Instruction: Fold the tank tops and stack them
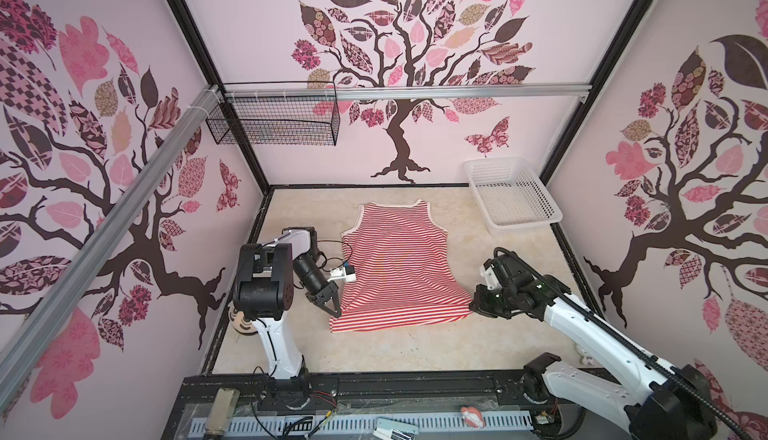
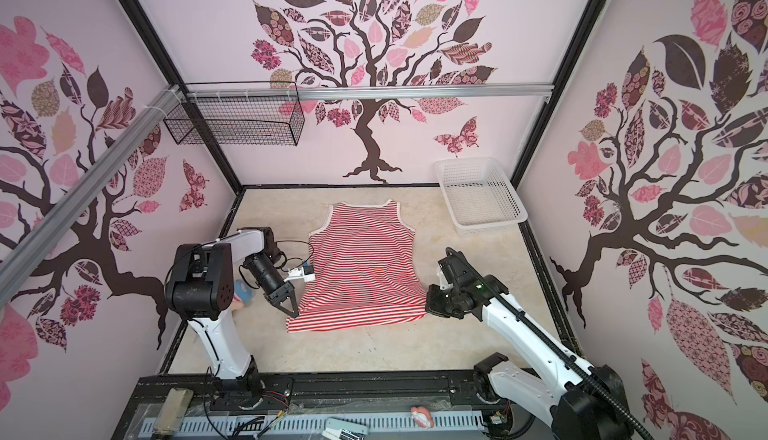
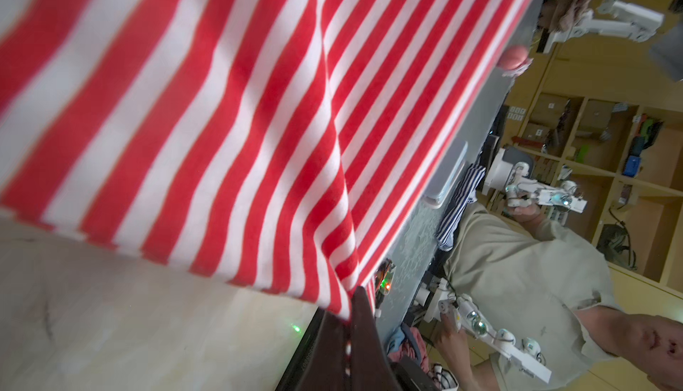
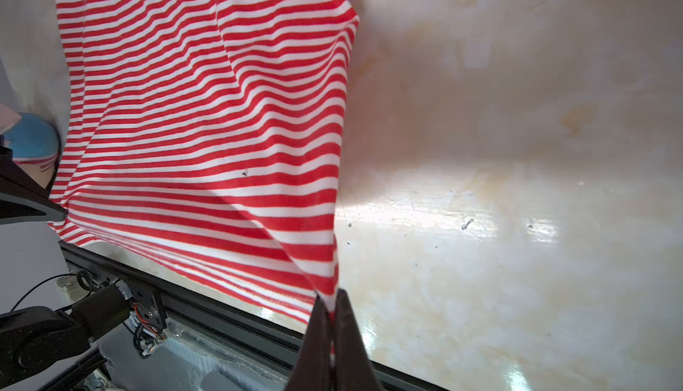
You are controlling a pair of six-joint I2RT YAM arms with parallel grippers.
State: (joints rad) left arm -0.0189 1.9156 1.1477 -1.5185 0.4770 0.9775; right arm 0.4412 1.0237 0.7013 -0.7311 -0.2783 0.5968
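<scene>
One red-and-white striped tank top (image 1: pixel 399 263) (image 2: pixel 365 263) lies spread on the beige table, neck toward the back wall, hem toward the front. My left gripper (image 1: pixel 336 313) (image 2: pixel 293 313) is shut on its front left hem corner; the left wrist view shows striped cloth (image 3: pixel 221 130) pinched between the dark fingers (image 3: pixel 366 333). My right gripper (image 1: pixel 473 307) (image 2: pixel 429 307) is shut on the front right hem corner, where the tank top (image 4: pixel 207 130) runs into the closed fingers (image 4: pixel 347 333). The hem is raised a little off the table at both corners.
A white plastic basket (image 1: pixel 513 194) (image 2: pixel 480 194) sits at the back right of the table. A black wire basket (image 1: pixel 274 119) hangs on the back left wall. A plush doll (image 2: pixel 243 292) lies behind the left arm's base. Bare table (image 1: pixel 374 350) lies in front of the hem.
</scene>
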